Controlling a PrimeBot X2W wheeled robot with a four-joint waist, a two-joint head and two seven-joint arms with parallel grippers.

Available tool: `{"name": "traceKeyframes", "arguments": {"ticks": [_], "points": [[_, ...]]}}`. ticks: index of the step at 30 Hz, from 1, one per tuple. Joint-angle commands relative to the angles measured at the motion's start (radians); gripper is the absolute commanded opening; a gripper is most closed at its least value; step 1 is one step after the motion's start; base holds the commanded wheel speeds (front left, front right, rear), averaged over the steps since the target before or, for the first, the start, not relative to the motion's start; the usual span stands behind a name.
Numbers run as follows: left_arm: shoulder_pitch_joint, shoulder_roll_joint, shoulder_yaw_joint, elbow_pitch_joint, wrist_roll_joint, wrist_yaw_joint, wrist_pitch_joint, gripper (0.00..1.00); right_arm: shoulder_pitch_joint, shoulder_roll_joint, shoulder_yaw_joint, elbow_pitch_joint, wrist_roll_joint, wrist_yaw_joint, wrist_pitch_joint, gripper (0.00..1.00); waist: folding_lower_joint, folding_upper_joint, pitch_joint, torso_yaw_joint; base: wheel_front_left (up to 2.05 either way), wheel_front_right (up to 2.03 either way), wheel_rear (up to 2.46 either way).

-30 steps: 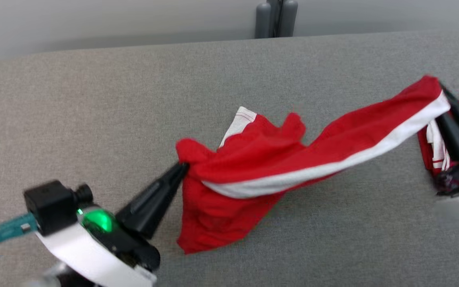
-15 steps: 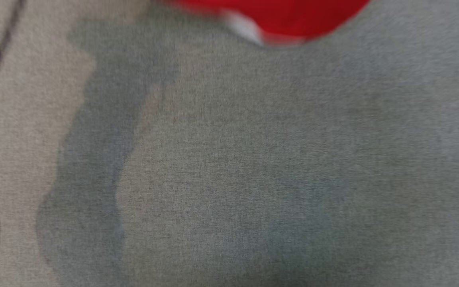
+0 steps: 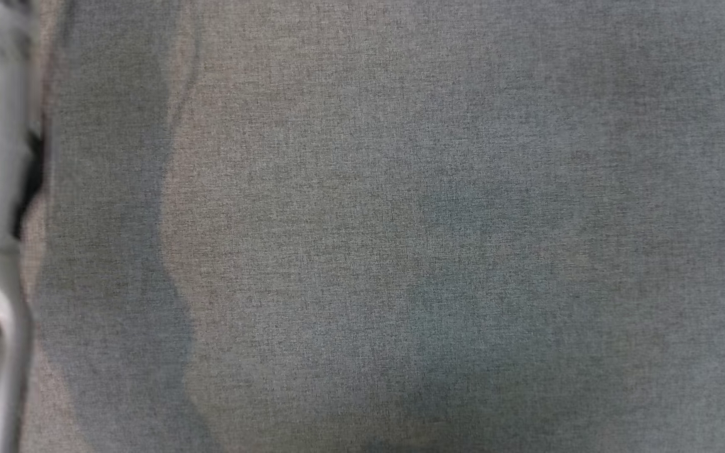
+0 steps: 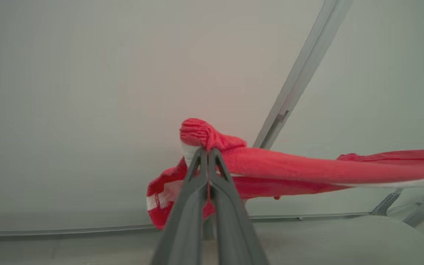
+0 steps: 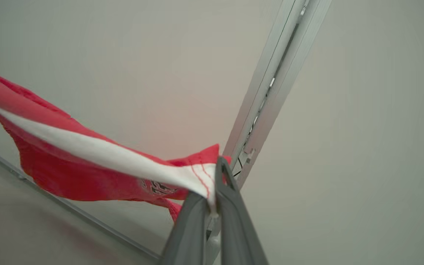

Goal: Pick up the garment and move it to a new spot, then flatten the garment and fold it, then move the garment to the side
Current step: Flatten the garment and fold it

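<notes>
Both claws look lowered since a second ago, and the head camera has tipped down onto grey desk. Left claw is clamped on a bunched red end, and right claw pinches the white-striped hem. Keeping the garment taut and level should make laying it flat easier. Right now it hangs strung between the two, mid-air.
</notes>
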Motion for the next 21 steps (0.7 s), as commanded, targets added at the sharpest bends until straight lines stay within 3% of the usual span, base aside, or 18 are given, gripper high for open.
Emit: {"name": "traceKeyframes", "arguments": {"ticks": [1,4,9,15,21], "points": [[0.060,0.002,-0.017,0.024,-0.018,-0.008,-0.011,0.00,0.061,-0.029,0.044,0.005,0.019,-0.001,-0.023,0.00,-0.0001,0.0000,-0.012,-0.002,0.00,0.00,0.00],[0.191,-0.004,-0.063,0.026,-0.073,-0.008,-0.003,0.00,0.184,-0.066,0.123,-0.006,0.052,0.000,-0.048,0.00,-0.0001,0.0000,-0.042,-0.008,0.00,0.00,0.00],[0.409,0.030,-0.117,-0.065,-0.175,-0.008,-0.003,0.00,0.393,-0.140,0.163,-0.098,0.085,-0.001,-0.071,0.00,-0.0001,0.0000,-0.105,-0.008,0.00,0.00,0.00],[0.687,0.067,-0.129,-0.210,-0.245,-0.005,-0.015,0.00,0.697,-0.199,0.077,-0.283,0.090,-0.001,-0.078,0.00,-0.0001,0.0000,-0.234,-0.013,0.00,0.00,0.00],[1.082,0.080,-0.148,-0.447,-0.284,0.082,-0.050,0.00,1.053,-0.191,-0.023,-0.447,0.013,-0.001,-0.079,0.00,-0.0001,0.0000,-0.398,-0.037,0.00,0.00,0.00]]}}
